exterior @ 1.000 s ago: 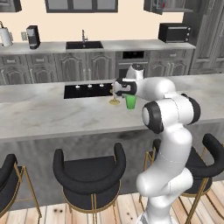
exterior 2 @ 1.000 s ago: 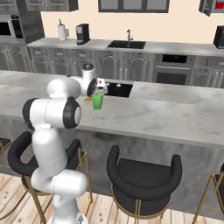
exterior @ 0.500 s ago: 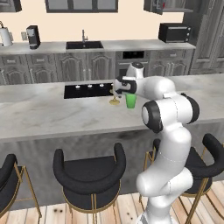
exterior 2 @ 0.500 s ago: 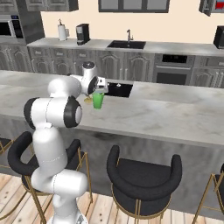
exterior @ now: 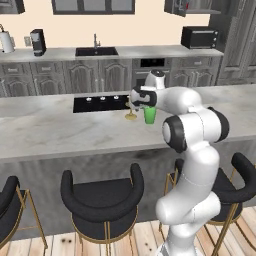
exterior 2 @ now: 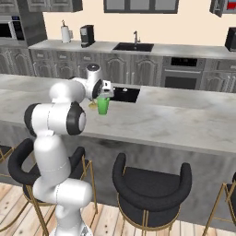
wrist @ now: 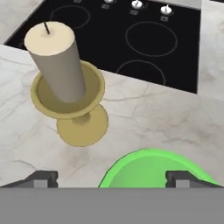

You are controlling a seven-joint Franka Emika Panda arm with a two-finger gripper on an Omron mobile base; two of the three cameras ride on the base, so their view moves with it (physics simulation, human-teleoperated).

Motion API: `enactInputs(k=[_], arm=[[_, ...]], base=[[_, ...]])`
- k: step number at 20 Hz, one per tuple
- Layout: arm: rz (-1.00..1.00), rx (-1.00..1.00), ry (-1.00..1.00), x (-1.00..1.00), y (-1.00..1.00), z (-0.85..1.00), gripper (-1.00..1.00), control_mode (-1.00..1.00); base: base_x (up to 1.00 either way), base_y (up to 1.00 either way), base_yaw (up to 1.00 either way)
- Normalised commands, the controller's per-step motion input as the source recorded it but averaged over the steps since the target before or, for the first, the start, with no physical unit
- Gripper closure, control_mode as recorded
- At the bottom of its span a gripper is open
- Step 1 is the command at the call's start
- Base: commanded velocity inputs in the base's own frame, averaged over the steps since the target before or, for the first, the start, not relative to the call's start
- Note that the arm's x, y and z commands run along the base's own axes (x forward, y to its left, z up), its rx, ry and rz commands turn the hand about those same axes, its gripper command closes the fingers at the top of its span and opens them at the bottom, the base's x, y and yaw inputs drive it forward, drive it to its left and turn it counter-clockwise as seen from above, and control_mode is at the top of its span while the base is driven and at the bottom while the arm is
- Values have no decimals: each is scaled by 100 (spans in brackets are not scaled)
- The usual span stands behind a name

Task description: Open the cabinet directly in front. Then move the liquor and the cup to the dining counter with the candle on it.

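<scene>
The green cup point(exterior: 149, 115) point(exterior 2: 103, 107) stands upright on the marble dining counter point(exterior: 50, 131) point(exterior 2: 184, 120), just right of the candle point(exterior: 131, 113) point(exterior 2: 93, 105) on its gold holder. My gripper point(exterior: 148, 107) point(exterior 2: 103, 97) hovers right over the cup, open, with one finger on each side of the rim and clear of it. In the hand view the cup's rim point(wrist: 151, 168) lies between the spread fingertips of the gripper point(wrist: 113, 179), and the candle point(wrist: 59, 61) rises to the upper left. The cabinet point(exterior: 176, 6) point(exterior 2: 218, 6) hangs open on the far wall, with something red inside it cut off by the frame's top edge.
A black cooktop point(exterior: 100, 103) point(wrist: 131, 39) is set into the counter just behind the candle. Black stools point(exterior: 102, 192) point(exterior 2: 150, 184) line the counter's near side. Across the aisle are the sink counter point(exterior: 96, 51), a microwave point(exterior: 199, 37) and a coffee maker point(exterior: 37, 42).
The jaws have spread wide and let go of the cup, which now stands by itself beside the candle. The arm has barely moved.
</scene>
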Motion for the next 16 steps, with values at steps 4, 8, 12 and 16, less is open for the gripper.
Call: enactInputs(k=[4, 8, 12, 16], arm=[[0, 0, 0, -23, -4, 17, -100, -100], [0, 0, 0, -27, -12, 22, -100, -100], [0, 0, 0, -26, -15, 37, -100, -100], [0, 0, -10, -42, -9, 49, -100, -100]], base=[[0, 0, 0], [0, 0, 0], [0, 0, 0], [0, 0, 0]])
